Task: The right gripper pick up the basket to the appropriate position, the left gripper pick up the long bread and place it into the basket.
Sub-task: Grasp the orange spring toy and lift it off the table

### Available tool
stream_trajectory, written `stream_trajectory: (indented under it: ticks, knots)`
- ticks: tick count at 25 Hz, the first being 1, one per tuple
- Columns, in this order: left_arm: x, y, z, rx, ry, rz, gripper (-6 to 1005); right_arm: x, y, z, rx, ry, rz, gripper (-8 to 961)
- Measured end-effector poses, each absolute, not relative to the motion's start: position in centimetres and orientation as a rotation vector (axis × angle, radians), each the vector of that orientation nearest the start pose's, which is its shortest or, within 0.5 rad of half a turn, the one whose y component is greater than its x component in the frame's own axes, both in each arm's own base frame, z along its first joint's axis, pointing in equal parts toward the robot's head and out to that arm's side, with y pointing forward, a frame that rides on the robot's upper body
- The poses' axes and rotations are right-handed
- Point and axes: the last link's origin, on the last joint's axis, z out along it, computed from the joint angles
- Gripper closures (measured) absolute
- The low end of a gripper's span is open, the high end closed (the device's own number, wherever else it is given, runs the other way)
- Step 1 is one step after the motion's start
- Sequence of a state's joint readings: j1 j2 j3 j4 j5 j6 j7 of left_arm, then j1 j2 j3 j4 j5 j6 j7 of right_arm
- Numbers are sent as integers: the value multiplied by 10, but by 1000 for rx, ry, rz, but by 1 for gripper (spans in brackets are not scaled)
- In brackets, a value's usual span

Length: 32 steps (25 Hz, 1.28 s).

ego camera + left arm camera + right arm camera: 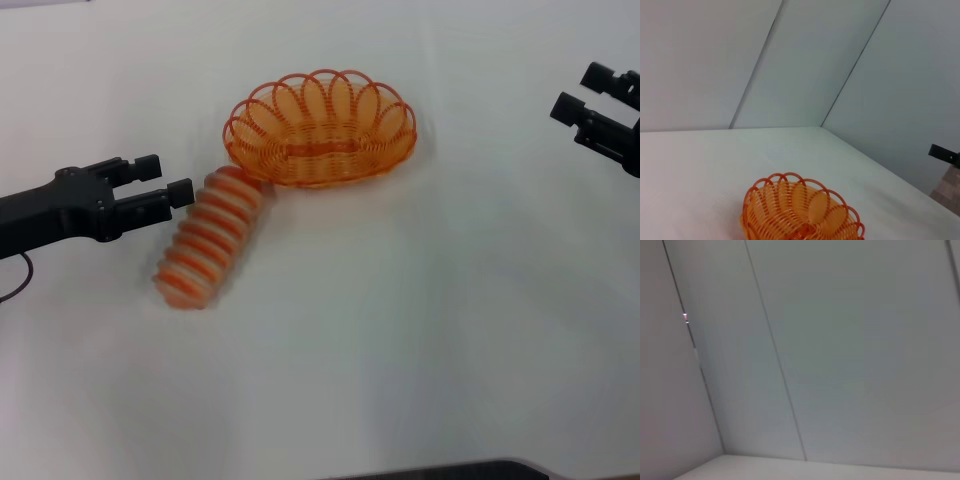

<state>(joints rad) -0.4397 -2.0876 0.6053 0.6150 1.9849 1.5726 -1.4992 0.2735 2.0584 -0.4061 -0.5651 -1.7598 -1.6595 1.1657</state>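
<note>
While unlabelled long bread (208,239) touches basket (320,128), left hand (166,180) and right hand (583,92) both open, empty.

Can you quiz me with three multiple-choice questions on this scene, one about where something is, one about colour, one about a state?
1. Where is the bread?
A. Inside the basket
B. On the table, one end at the basket's rim
C. Held by the right gripper

2. What colour is the basket?
A. Orange
B. Blue
C. Black

3. What is the left gripper doing?
A. Clamped on the basket
B. Lifting the bread off the table
C. Open beside the bread, holding nothing

Answers:
1. B, the head view shows the loaf lying on the white table, its upper end against the basket's lower left rim.
2. A, its wire loops are orange in the head and left wrist views.
3. C, its fingers stand apart just left of the loaf with nothing between them; the right gripper is far off, also empty.
</note>
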Motion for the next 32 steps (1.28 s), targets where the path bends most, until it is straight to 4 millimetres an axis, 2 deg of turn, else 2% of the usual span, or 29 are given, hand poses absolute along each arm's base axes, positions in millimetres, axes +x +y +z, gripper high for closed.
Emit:
stream_trajectory:
  ticks: [4,9,14,17,20,26,32]
  knots:
    - [-292,304,1,-2570,-1018,-828,245,339,262,52,-2147,666,977,271]
    - [-294,311,5,-2548,-1275,-749,242,342,264,55,-2110,671,980,176]
    - [-292,320,16,-2499,-1448,-674,245,342,271,55,-2099,701,967,19]
    - [-282,321,23,-2542,-1499,-614,247,343,275,57,-2091,733,968,23]
    - [-269,325,28,-2593,-1526,-476,247,343,280,59,-2090,756,970,23]
    - [-246,340,26,-2592,-1544,-89,247,341,287,61,-2091,790,966,23]
    - [-224,353,19,-2560,-1516,70,246,342,290,61,-2093,798,954,22]
